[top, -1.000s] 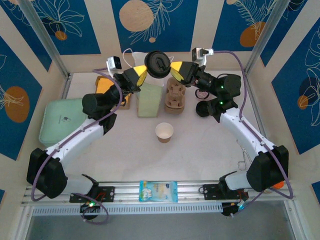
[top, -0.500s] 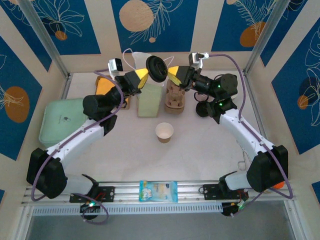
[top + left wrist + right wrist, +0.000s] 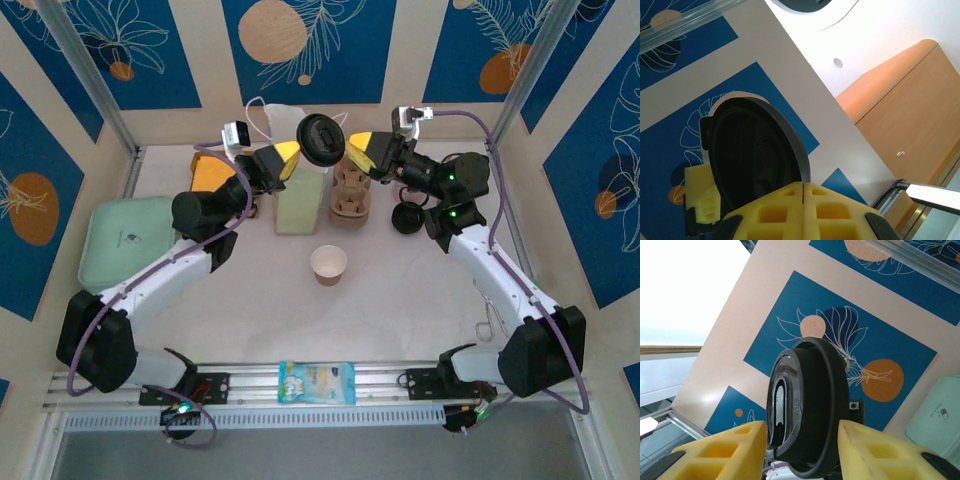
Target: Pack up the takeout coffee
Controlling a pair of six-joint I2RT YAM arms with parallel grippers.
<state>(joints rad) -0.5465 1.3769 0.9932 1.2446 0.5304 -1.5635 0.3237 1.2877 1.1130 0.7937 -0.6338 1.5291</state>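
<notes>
Past a lidless cream-rimmed paper cup [image 3: 329, 264] on bare white tabletop [image 3: 400, 300] stand a pale green paper bag [image 3: 300, 200] and a brown pulp cup carrier [image 3: 350, 192], and above the bag the takeout coffee's round black plastic lid [image 3: 322, 138] hangs tilted, its rim pinched by the left gripper [image 3: 288, 153] with yellow foam fingers [image 3: 830, 210] pressed together, the right gripper [image 3: 358, 146] spread around it.

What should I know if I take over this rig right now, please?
Left gripper: shut, apparently pinching the rim of the black lid, which is held up in the air at the far side.
Right gripper: fingers either side of the same lid; I cannot tell whether it is gripping or loose.
Things: pale green paper bag upright near the lid; lidless paper cup standing mid-table.
Done: lid lifted.
Left: the packing itself; the bag's inside cannot be seen.
</notes>
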